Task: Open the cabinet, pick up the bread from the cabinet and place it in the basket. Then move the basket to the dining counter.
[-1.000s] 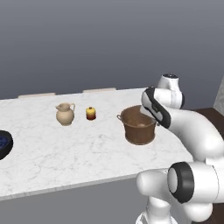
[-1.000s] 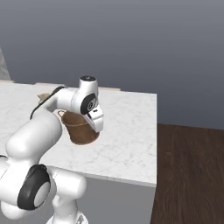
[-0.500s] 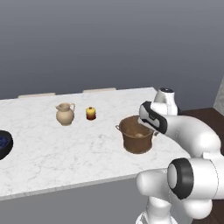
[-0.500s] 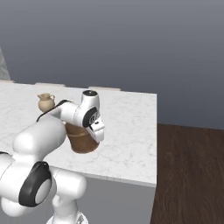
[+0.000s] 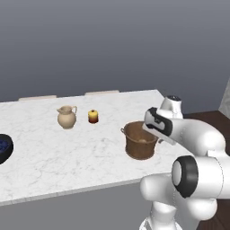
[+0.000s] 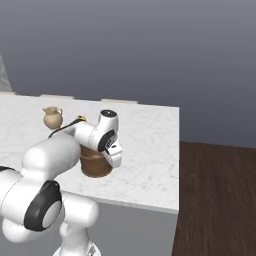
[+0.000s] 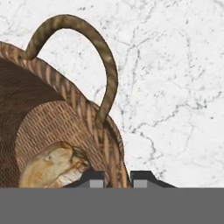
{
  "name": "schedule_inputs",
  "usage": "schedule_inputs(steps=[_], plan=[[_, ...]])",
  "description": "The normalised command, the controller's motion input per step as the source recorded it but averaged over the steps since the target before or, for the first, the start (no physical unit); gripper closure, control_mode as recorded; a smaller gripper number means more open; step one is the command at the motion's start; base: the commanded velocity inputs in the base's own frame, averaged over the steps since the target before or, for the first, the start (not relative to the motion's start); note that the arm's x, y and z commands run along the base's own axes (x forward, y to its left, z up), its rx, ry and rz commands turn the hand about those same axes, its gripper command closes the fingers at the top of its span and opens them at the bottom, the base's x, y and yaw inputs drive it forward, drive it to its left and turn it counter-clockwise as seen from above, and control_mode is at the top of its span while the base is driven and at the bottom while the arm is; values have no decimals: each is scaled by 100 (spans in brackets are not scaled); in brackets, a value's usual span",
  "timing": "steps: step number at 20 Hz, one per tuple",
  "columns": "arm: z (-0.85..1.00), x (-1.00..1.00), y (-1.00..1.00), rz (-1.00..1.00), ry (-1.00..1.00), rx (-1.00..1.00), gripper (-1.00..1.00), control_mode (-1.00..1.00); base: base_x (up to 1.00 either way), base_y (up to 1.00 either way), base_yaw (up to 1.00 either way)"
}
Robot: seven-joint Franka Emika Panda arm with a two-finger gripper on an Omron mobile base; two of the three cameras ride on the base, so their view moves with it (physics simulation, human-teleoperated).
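Note:
The round brown woven basket [image 5: 140, 144] [image 6: 95, 165] stands near the right end of the white marble dining counter [image 5: 67, 157] [image 6: 145, 150]. Whether it touches the slab I cannot tell. My gripper [image 5: 157, 134] [image 6: 113, 158] [image 7: 114, 177] is shut on the basket's rim [image 7: 65, 109], just beside a curved side handle [image 7: 105, 57]. The golden-brown bread [image 7: 52, 166] lies at the bottom of the basket. The cabinet is out of view.
A beige jug [image 5: 66, 117] [image 6: 52, 117] and a small dark red jar with a yellow top [image 5: 93, 116] stand farther back on the counter. A dark bowl [image 5: 3, 148] sits at its left edge. Dark wood floor [image 6: 215, 200] lies past the counter's right end.
The gripper has come down and a little nearer to the base, carrying the basket with it. Jug, jar and bowl have stayed put.

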Motion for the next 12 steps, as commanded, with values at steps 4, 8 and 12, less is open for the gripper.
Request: schedule_inputs(steps=[4, 8, 12], plan=[[-12, 8, 0, 0, 0, 1, -100, -100, 0, 0, 0], [0, 5, 0, 0, 0, 0, -100, -100, 0, 0, 0], [8, 4, 0, 0, 5, -1, -100, -100, 0, 0, 0]])
